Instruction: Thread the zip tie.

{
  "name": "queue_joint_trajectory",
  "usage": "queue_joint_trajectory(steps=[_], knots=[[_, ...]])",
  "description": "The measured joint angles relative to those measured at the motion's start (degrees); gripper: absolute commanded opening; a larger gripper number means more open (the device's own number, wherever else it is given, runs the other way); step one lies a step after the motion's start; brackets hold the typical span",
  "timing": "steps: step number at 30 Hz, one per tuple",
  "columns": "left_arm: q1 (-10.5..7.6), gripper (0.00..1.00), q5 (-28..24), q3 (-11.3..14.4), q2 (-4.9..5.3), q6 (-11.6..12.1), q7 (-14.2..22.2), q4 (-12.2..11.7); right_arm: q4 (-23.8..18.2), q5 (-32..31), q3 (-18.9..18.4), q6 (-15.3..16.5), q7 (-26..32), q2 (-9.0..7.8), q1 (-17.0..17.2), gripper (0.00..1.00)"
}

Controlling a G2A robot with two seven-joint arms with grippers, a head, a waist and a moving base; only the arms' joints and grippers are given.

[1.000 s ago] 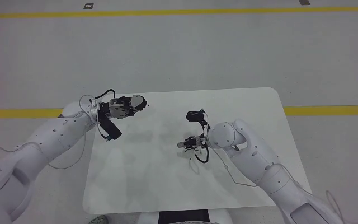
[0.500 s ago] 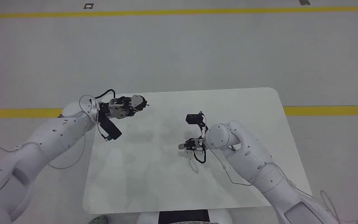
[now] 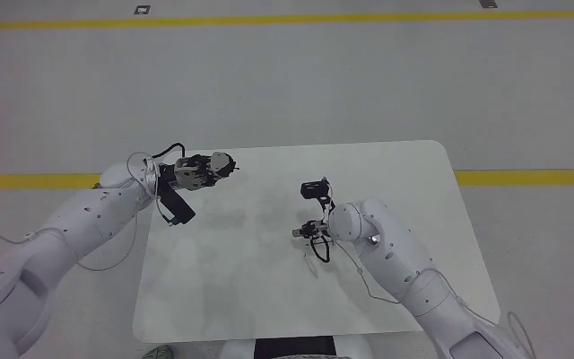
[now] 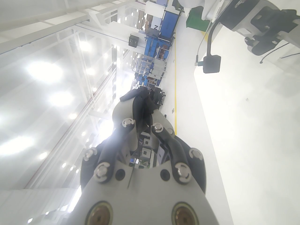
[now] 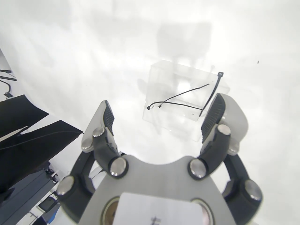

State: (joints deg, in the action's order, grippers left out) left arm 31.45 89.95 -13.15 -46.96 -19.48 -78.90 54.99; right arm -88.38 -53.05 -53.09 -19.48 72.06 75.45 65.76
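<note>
Right tool (image 5: pixel 163 100) open above the clear box (image 5: pixel 178 71); leaning zip tie (image 5: pixel 212 94) stood steep, just beside one pad. Left tool (image 4: pixel 140 97) closed, well apart.

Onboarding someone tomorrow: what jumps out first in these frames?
The clear box on the white table, black zip ties inside, just ahead of the open right gripper. Then the left gripper over the table's far left corner, shut on a thin black strip.
</note>
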Motion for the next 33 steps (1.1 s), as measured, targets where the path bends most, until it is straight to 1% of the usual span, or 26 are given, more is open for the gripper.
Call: queue_joint_trajectory(steps=[8,9,10,11,12,15,18,24,29,31,33], knots=[[0.00,0.00,0.00,0.00,0.00,0.00,0.00,0.00,0.52,-2.70,-0.87,0.00,0.61,1.50,0.81,1.00],[0.00,0.00,0.00,0.00,0.00,0.00,0.00,0.00,0.75,-3.04,-0.91,0.00,0.71,1.71,0.80,0.78],[0.00,0.00,0.00,0.00,0.00,0.00,0.00,0.00,0.87,-3.26,-0.94,0.00,0.80,1.87,0.79,0.65],[0.00,0.00,0.00,0.00,0.00,0.00,0.00,0.00,0.96,-3.39,-0.99,0.00,0.91,2.02,0.79,0.56],[0.00,0.00,0.00,0.00,0.00,0.00,0.00,0.00,1.04,-3.54,-1.05,0.00,1.06,2.21,0.81,0.49],[0.00,0.00,0.00,0.00,0.00,0.00,0.00,0.00,1.14,-3.85,-1.21,0.00,1.51,2.62,0.93,0.47],[0.00,0.00,0.00,0.00,0.00,0.00,0.00,0.00,1.05,-3.52,-1.55,0.00,2.02,2.94,1.13,0.43],[0.00,0.00,0.00,0.00,0.00,0.00,0.00,0.00,-0.21,-4.78,-2.85,0.00,2.05,3.19,1.72,0.45],[0.00,0.00,0.00,0.00,0.00,0.00,0.00,0.00,-2.47,-7.97,-3.05,0.12,1.96,3.12,2.53,0.43],[0.00,0.00,0.00,0.00,0.00,0.00,0.00,0.00,-3.34,-9.73,-2.92,1.05,1.85,2.91,2.87,0.43],[0.00,0.00,0.00,0.00,0.00,0.00,0.00,0.00,-3.89,-11.65,-3.04,2.79,1.95,2.59,3.15,0.43]])
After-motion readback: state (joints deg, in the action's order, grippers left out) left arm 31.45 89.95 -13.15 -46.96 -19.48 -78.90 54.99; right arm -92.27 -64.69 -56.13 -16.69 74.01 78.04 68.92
